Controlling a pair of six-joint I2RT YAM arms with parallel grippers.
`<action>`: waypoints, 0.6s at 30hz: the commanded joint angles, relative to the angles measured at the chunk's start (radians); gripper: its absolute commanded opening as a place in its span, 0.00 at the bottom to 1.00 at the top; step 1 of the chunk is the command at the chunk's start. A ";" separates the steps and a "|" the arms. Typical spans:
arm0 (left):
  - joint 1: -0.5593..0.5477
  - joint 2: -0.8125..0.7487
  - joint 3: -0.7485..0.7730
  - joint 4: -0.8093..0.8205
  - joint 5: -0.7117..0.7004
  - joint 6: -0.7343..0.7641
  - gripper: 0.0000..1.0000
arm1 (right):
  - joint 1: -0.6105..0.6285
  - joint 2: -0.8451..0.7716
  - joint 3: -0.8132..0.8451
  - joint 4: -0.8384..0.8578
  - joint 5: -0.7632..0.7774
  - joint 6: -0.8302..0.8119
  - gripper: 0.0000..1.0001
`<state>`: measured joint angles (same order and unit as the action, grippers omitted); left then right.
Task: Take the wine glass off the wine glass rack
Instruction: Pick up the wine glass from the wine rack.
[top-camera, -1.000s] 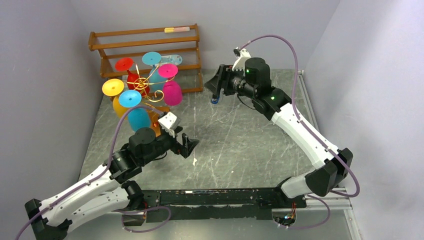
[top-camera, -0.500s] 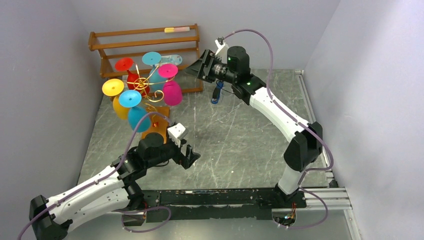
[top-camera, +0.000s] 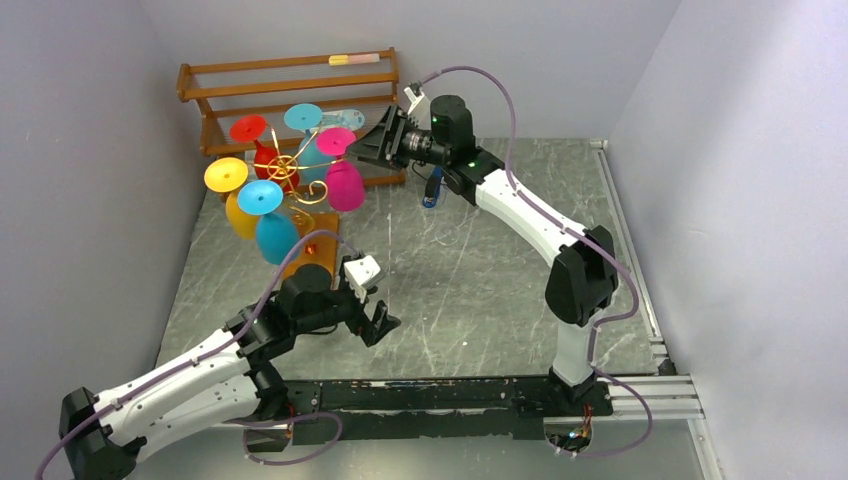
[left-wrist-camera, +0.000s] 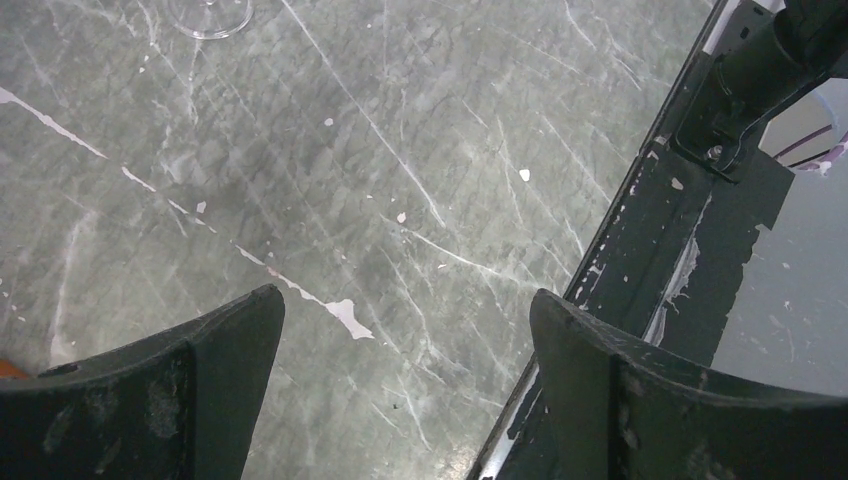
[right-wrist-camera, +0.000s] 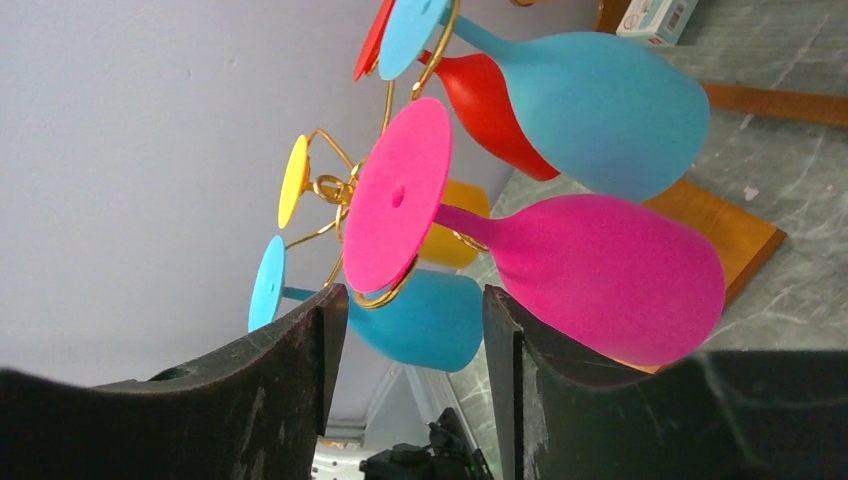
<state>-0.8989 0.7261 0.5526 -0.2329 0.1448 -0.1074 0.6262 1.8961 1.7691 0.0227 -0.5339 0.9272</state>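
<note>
Pink wine glass (right-wrist-camera: 600, 275) hangs upside down on the wine glass rack (top-camera: 290, 170), its foot hooked in a gold scroll, at the far left of the desk (top-camera: 480, 280). Right pincer (right-wrist-camera: 412, 325) sits just short of that foot, jaws parted, holding nothing. Reads as the reach step. The next move likely calls for lining up on the stem, closing, then sliding the foot clear of the wire. Left pincer (top-camera: 378, 318) gapes wide, empty, low over the desk.
</note>
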 joint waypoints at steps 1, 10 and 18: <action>0.005 0.006 0.033 -0.006 0.014 0.027 0.97 | -0.003 0.033 0.046 0.041 -0.024 0.033 0.54; 0.005 -0.002 0.033 -0.008 -0.005 0.032 0.97 | -0.005 0.105 0.132 0.052 -0.035 0.069 0.50; 0.005 0.046 0.048 -0.018 0.028 0.030 0.97 | -0.007 0.133 0.175 -0.018 0.005 0.045 0.36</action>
<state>-0.8989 0.7528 0.5610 -0.2337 0.1440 -0.0891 0.6231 1.9976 1.8965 0.0418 -0.5457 0.9859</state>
